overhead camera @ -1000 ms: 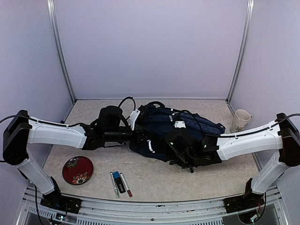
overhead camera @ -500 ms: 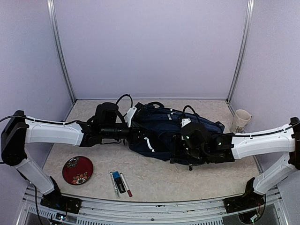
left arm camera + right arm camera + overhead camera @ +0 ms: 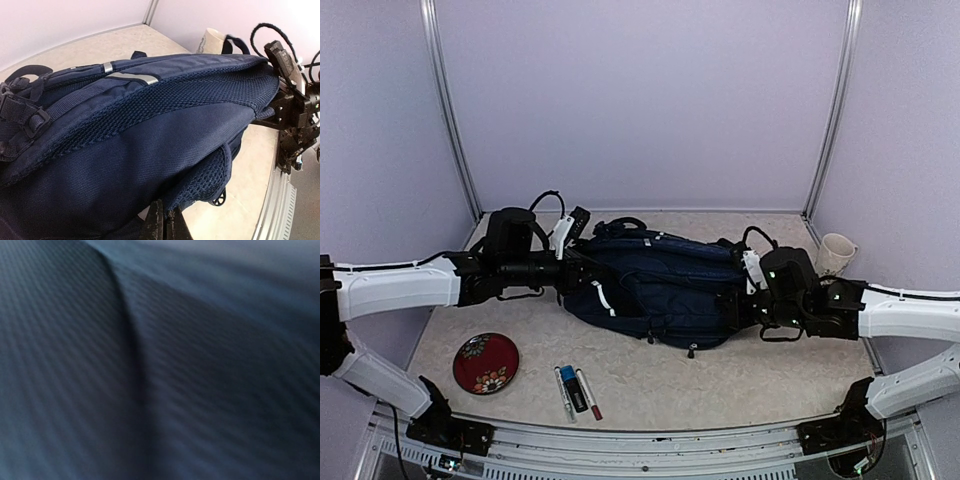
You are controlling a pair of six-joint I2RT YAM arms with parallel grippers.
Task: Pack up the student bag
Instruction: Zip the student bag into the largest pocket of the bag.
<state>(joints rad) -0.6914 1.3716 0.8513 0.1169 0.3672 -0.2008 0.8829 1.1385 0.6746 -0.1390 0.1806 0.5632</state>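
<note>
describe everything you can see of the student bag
The student bag is a large navy woven-fabric backpack lying on its side on the table, stretched lengthwise between the arms. It shows mesh panels, dark buckled straps, a grey reflective strip and a zip pull. The left hand pinches fabric at its left end; the right hand grips its right end.
</note>
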